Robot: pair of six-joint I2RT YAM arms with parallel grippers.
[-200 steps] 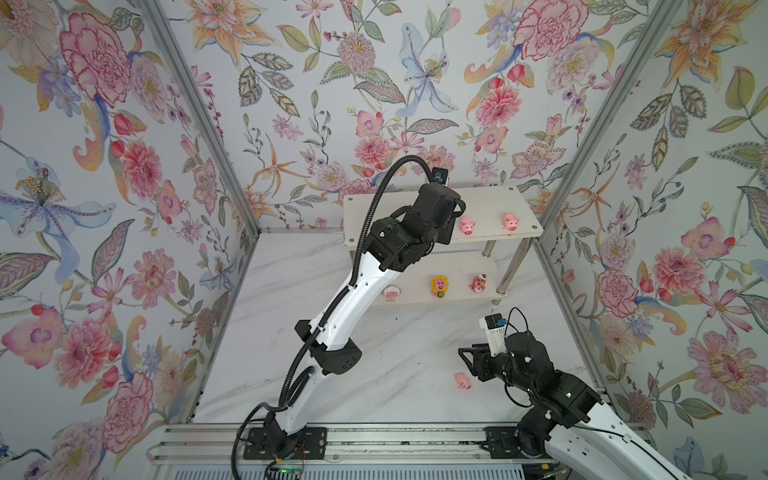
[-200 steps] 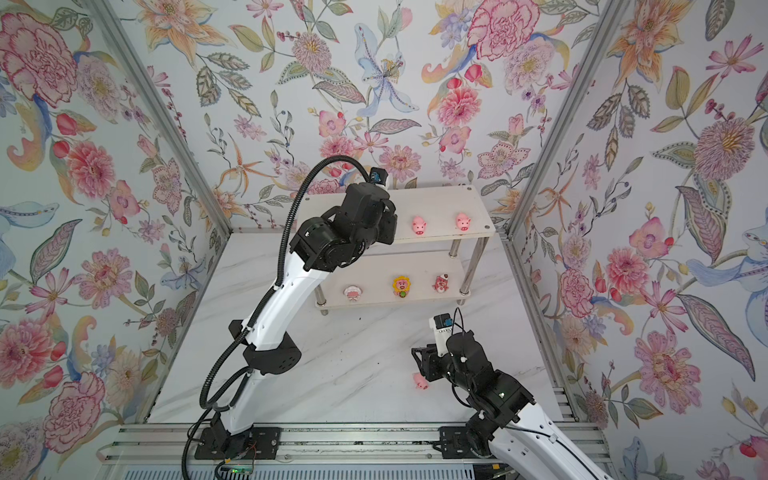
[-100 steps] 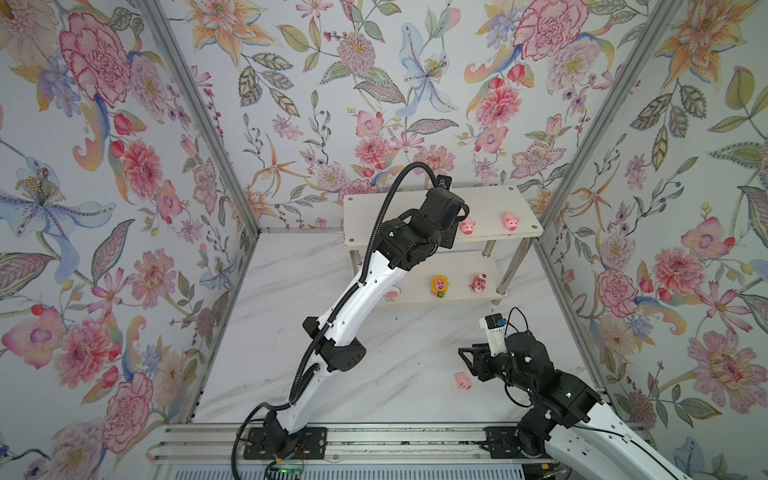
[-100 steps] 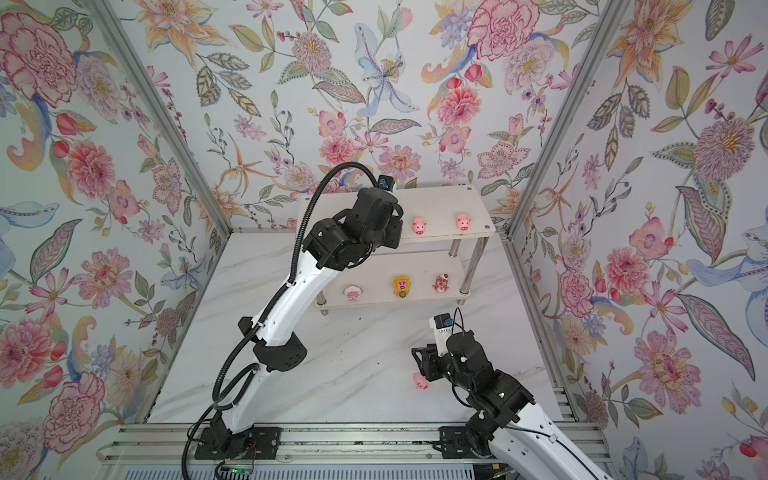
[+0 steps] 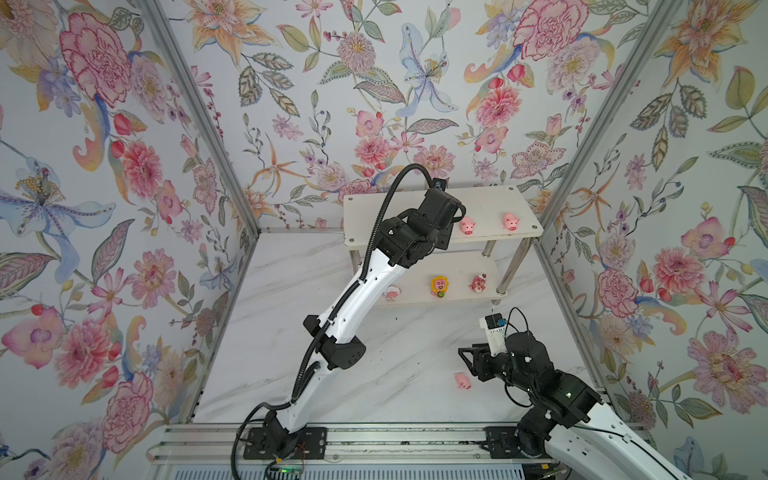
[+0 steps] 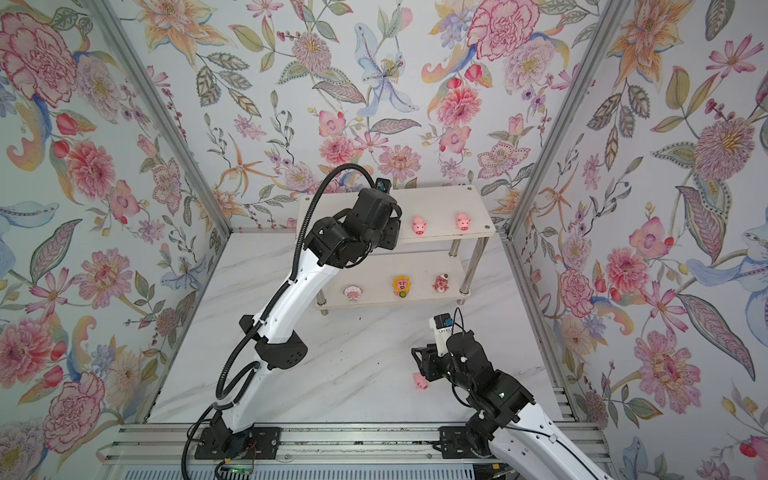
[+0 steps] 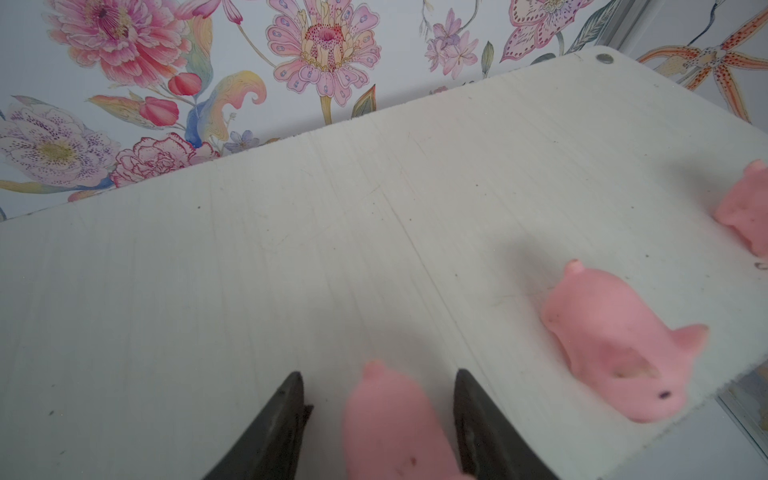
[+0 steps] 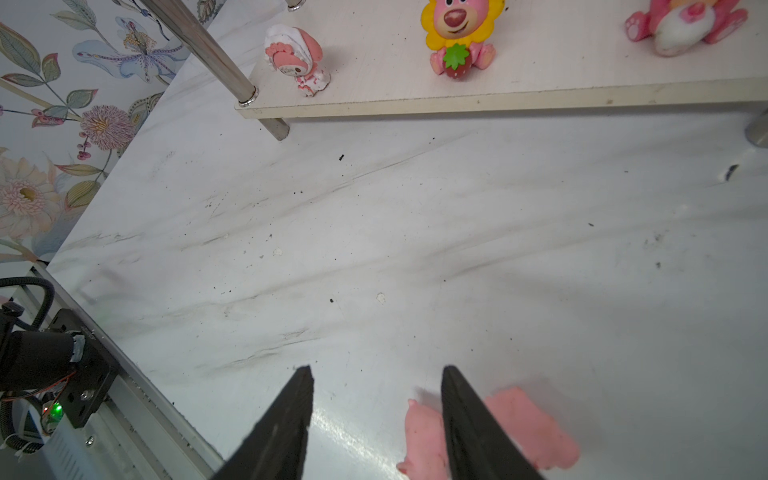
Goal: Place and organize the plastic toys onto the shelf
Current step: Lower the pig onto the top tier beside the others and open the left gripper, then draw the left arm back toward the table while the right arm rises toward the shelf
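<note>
The shelf (image 5: pixel 395 208) stands at the back wall. Two pale pink pigs (image 5: pixel 467 226) (image 5: pixel 510 222) stand on its top board. In the left wrist view a third pig (image 7: pixel 390 419) rests on that board (image 7: pixel 291 249) between the jaws of my left gripper (image 7: pixel 379 372), which is open with a gap on each side. The lower board (image 8: pixel 540 87) carries a white-pink toy (image 8: pixel 297 58), a yellow sunflower-faced one (image 8: pixel 457 37) and a dark pink bear (image 8: pixel 685 25). My right gripper (image 8: pixel 376 368) hangs open over the table. A pink pig (image 8: pixel 424 436) lies under one of its fingers.
Chrome legs (image 5: pixel 515 266) hold the shelf boards apart. Flowered walls close in the marble table (image 5: pixel 270 324) on three sides. The left arm (image 5: pixel 353 291) reaches across the middle to the shelf. A metal rail (image 5: pixel 374 440) runs along the front edge.
My left gripper has come down to the top board and opened, letting go of the pig it held. The right arm has not moved.
</note>
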